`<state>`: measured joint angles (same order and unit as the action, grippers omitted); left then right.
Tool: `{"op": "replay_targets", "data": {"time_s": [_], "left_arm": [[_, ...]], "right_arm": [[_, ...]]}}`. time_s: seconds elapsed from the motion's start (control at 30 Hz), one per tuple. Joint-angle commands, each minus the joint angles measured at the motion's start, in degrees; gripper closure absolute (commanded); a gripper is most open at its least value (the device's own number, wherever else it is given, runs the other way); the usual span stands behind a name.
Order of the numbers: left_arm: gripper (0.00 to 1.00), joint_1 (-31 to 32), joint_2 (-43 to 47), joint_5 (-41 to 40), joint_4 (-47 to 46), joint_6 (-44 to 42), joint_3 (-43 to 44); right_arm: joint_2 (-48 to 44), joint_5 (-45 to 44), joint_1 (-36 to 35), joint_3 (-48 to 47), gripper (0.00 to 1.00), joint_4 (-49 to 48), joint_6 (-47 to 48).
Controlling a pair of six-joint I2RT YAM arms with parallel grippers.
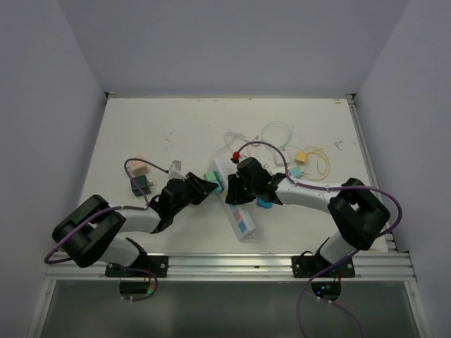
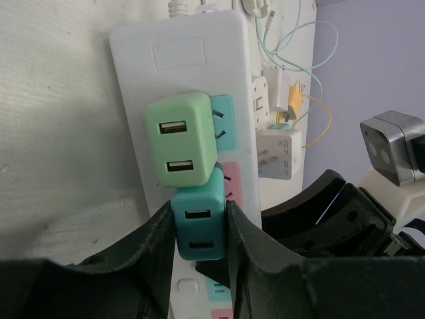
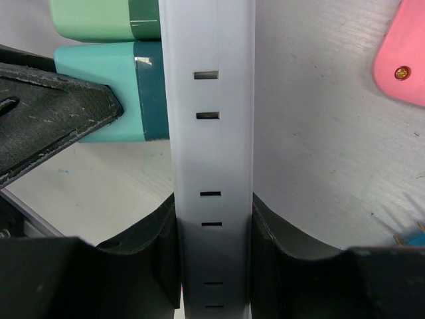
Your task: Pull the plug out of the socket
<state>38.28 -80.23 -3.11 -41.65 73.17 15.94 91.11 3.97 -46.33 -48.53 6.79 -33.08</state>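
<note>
Surface: white, scuffed tabletop point(image 1: 141, 127) boxed in by pale lilac walls point(image 1: 42, 105); a yellow adapter point(image 1: 299, 158) lies loose toward the far right.
Power strip: the white power strip point(image 1: 242, 224) lies aslant at mid-table, between the two arms. The right wrist view shows the power strip point(image 3: 209, 133) edge-on.
Plug: the teal charger plug point(image 2: 199, 222) sits seated in the power strip, touching a green charger plug point(image 2: 180, 147) in the next outlet.
Left gripper: the left gripper point(image 2: 200, 232) is closed down on the teal charger plug, with a finger point(image 2: 159, 242) on each flat side and no gap at the pads.
Right gripper: the right gripper point(image 3: 212, 232) pinches the power strip across its narrow width, just beside the teal charger plug, pads flush on both long edges.
Step, as we read it: grip made, strip braced, pull not yet begun. We see no gap between the plug base and the strip.
How we'd pull: straight out along the prongs, away from the outlet face, no twist. The right arm acts as anchor.
Watch for: the green neighbour dragged along by rubbing, the strip sliding through the right pads, and the left fingers slipping off the smooth teal sides if the hold is shallow.
</note>
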Motion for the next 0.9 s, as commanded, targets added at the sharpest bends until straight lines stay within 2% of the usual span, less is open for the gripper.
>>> {"op": "replay_targets", "data": {"time_s": [0.0,0.3,0.57,0.87], "left_arm": [[1.00,0.13,2.44,1.44,-4.06,-0.04,-1.88],[1.00,0.21,9.55,-1.10,3.32,-0.48,-3.11],[1.00,0.21,13.34,-1.81,3.51,1.01,-6.45],[1.00,0.13,15.36,-5.14,9.30,-0.47,-6.19]], "right_arm": [[0.73,-10.46,5.01,2.30,1.00,5.69,-0.67],[1.88,-12.40,5.98,1.86,1.00,8.24,-0.93],[1.44,-13.28,6.60,2.48,1.00,8.24,-1.81],[-3.04,-7.84,6.60,4.15,1.00,5.26,0.65]]}}
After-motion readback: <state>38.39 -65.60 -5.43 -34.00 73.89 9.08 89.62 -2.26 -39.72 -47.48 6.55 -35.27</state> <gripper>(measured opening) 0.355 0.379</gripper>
